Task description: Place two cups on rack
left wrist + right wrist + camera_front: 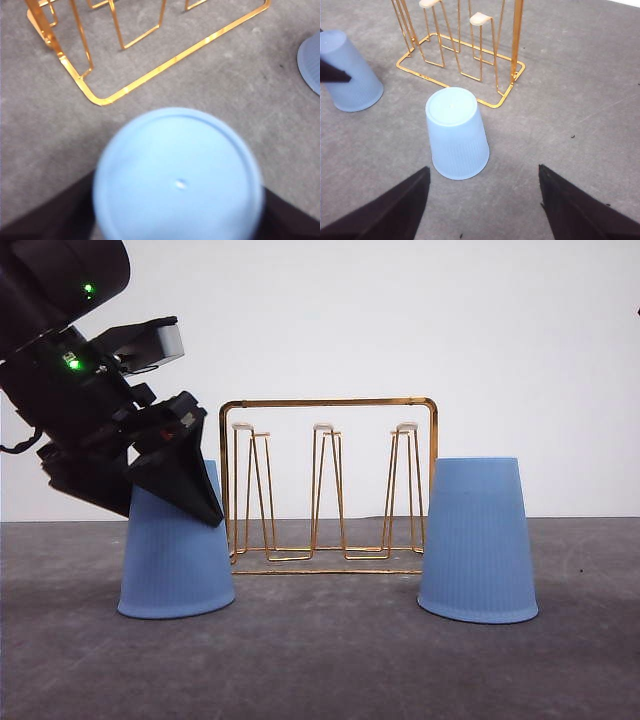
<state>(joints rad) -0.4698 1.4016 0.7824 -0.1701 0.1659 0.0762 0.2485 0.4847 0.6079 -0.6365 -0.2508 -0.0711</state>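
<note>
Grey, speckled and matte, the surface [320, 660] runs back to a plain white wall, and everything the task needs stands on it.

Nearest the camera in the front view are the two cups, both upside down with their wide mouths on the surface. The left cup [177, 550] sits just beside the left end of the rack; the right cup [477, 540] stands just beside the right end. Neither is on a prong, so as far as the pictures show nothing of the task is finished: both cups are yet to be lifted and hung.

The left hand [180, 480] is tilted down over the top of the left cup, its dark fingers overlapping the upper part. In the left wrist view the cup's closed base [177, 175] lies between two dark fingers [45, 215], which stand apart on either side of it; whether they already press the ribbed wall I cannot tell. My judgement is that a grasp on this cup is the step in hand.

The right hand [482, 210] hangs wide open and holds nothing, with the right cup [456, 140] ahead of it and well clear of the fingers.

Behind the cups stands the rack [330, 490], its white-tipped prongs [323, 427] all bare.
</note>
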